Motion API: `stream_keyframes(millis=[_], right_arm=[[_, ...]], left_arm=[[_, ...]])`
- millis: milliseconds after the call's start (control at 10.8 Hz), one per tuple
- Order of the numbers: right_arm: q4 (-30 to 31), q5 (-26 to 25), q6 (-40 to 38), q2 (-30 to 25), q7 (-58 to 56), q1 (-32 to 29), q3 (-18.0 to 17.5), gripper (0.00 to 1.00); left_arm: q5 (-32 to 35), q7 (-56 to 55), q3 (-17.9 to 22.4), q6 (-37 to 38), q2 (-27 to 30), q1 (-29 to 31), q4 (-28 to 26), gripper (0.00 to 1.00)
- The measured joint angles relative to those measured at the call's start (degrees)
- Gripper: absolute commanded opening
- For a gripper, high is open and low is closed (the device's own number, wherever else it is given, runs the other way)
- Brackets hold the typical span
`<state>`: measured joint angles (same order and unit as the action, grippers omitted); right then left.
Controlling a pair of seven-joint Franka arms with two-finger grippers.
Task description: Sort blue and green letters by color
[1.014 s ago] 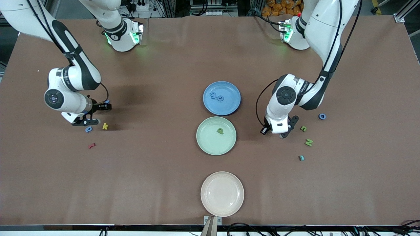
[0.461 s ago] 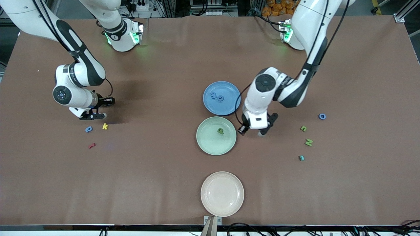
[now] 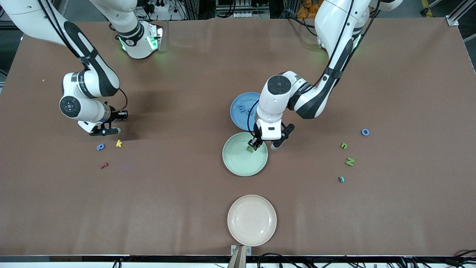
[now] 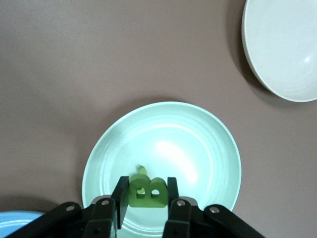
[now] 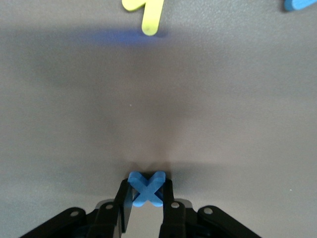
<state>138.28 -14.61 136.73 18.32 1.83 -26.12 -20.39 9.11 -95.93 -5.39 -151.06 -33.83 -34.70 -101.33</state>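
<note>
The left end effector (image 4: 144, 198) grips a chunky green letter B (image 4: 146, 191) over the pale green plate (image 3: 234, 163). The right end effector (image 5: 146, 198) clamps a small blue letter X (image 5: 146, 188) above bare brown table (image 3: 178, 178); a yellow letter k (image 3: 119, 143) lies nearby.

A green B (image 4: 146, 191) sits clamped in the left gripper (image 4: 146, 198) over the green plate (image 4: 198, 144). A blue X (image 5: 146, 188) is pinched in the right gripper (image 5: 146, 198). On the tabletop (image 3: 178, 178): a yellow k (image 3: 119, 143), a green N (image 3: 350, 161), a small green n (image 3: 344, 146), a blue O (image 3: 365, 132). No printed labels or brand names are legible.
</note>
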Motion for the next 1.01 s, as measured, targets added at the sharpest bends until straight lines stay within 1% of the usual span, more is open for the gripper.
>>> stream_keyframes(millis=[184, 277, 461, 553, 646, 830, 1014], right_arm=[[-0.1, 0.0, 0.3, -0.3, 0.0, 0.0, -0.5, 0.00], [-0.3, 1.6, 0.6, -0.6, 0.6, 0.0, -2.0, 0.00], [-2.4, 8.4, 1.0, -1.1, 5.7, 0.9, -8.4, 0.00], [-4.0, 12.0, 1.1, -1.3, 9.3, 3.0, -10.8, 0.00], [-6.0, 15.6, 1.1, -1.4, 13.4, 6.3, -12.0, 0.00], [-10.2, 20.9, 1.3, -1.1, 23.4, 14.1, -12.5, 0.00], [-15.4, 21.7, 4.0, 1.5, 38.0, 23.3, -12.7, 0.00]], left_arm=[[0.5, 0.1, 0.5, 0.0, -0.7, 0.3, 1.1, 1.00], [0.9, 0.1, 0.7, 0.4, -0.7, 0.5, 1.2, 1.00], [1.5, 0.4, 0.9, 1.6, -0.7, 0.5, 1.4, 1.00], [1.9, 0.8, 1.0, 2.7, -0.7, 0.7, 1.6, 1.00], [2.2, 3.3, 1.2, 4.9, -0.7, 1.7, 1.8, 1.00], [2.4, 12.1, 1.3, 9.9, -0.4, 5.4, 2.1, 1.00], [2.4, 19.5, 1.3, 12.3, -0.2, 10.0, 1.6, 1.00]])
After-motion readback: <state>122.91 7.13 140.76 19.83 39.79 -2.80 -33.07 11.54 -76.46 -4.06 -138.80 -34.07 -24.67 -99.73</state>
